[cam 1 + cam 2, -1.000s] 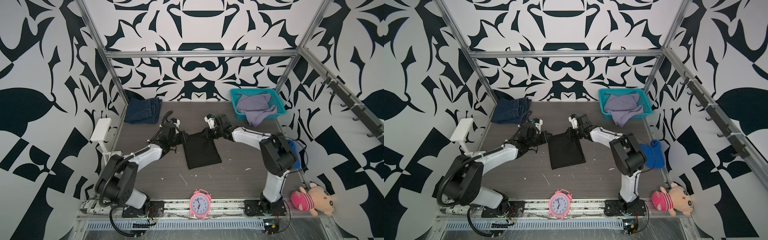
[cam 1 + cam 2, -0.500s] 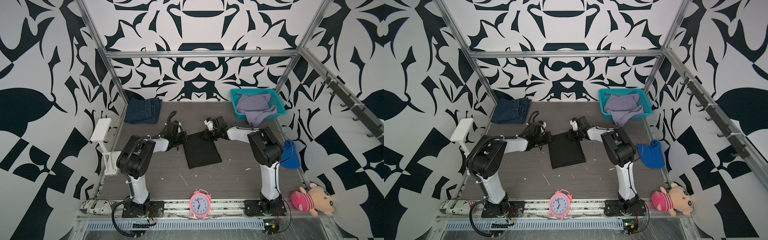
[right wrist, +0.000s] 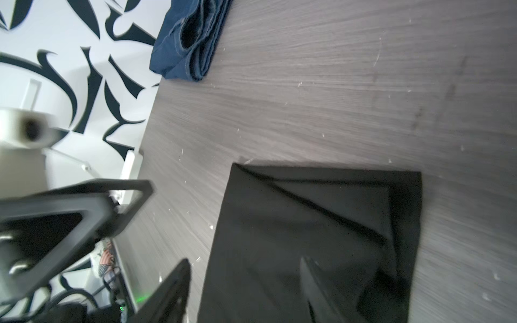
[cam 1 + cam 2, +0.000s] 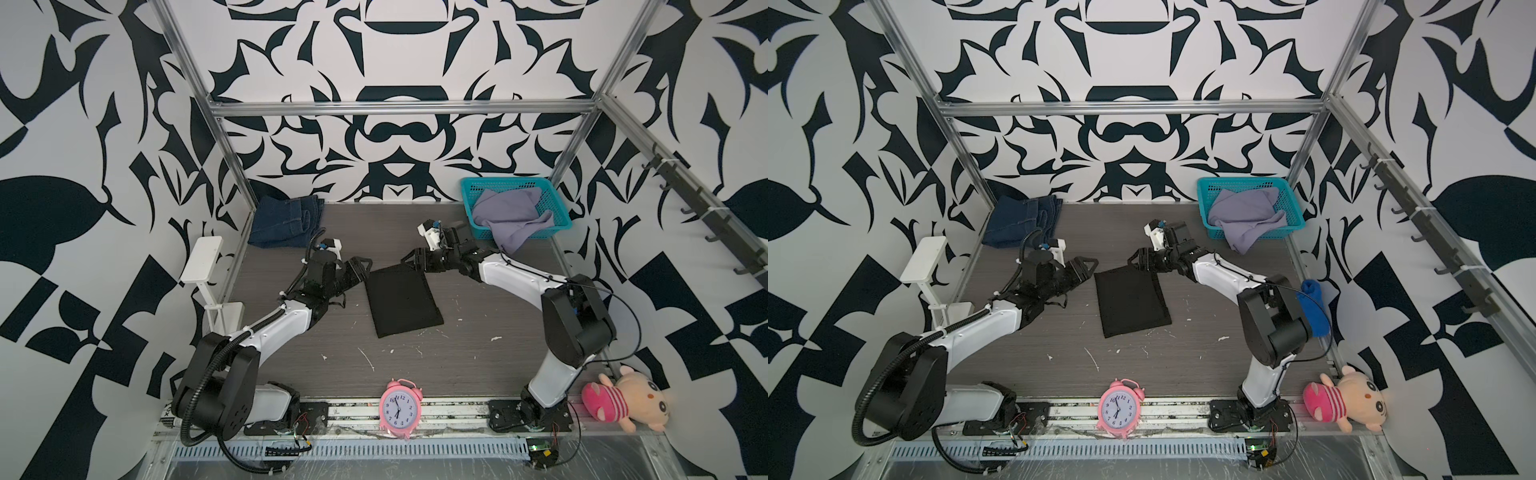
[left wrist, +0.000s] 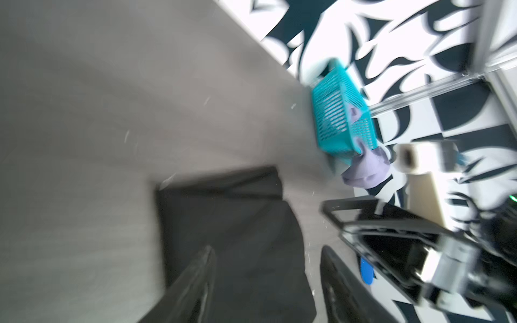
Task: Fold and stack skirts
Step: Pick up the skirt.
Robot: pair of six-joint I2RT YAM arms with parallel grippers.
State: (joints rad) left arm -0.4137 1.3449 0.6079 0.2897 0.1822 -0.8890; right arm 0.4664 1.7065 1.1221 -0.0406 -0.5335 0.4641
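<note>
While the black skirt [image 4: 402,301] is lying folded flat at mid-table [image 4: 478,345], the left gripper [image 4: 362,267] and right gripper [image 4: 412,262] are hovering low at its two far corners, jaws spread and gripping nothing. Both arms are reaching forward, wrists angling toward each other. The fold is looking finished. The next move is likely calling for stacking it on the denim skirt [image 4: 282,222] sitting folded in the far left corner, while the lavender skirt [image 4: 509,216] is spilling over a teal basket [image 4: 559,210] in the far right corner.

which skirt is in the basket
The lavender skirt, draped over the basket rim; the black skirt lies flat mid-table, the denim skirt in a back corner.
</note>
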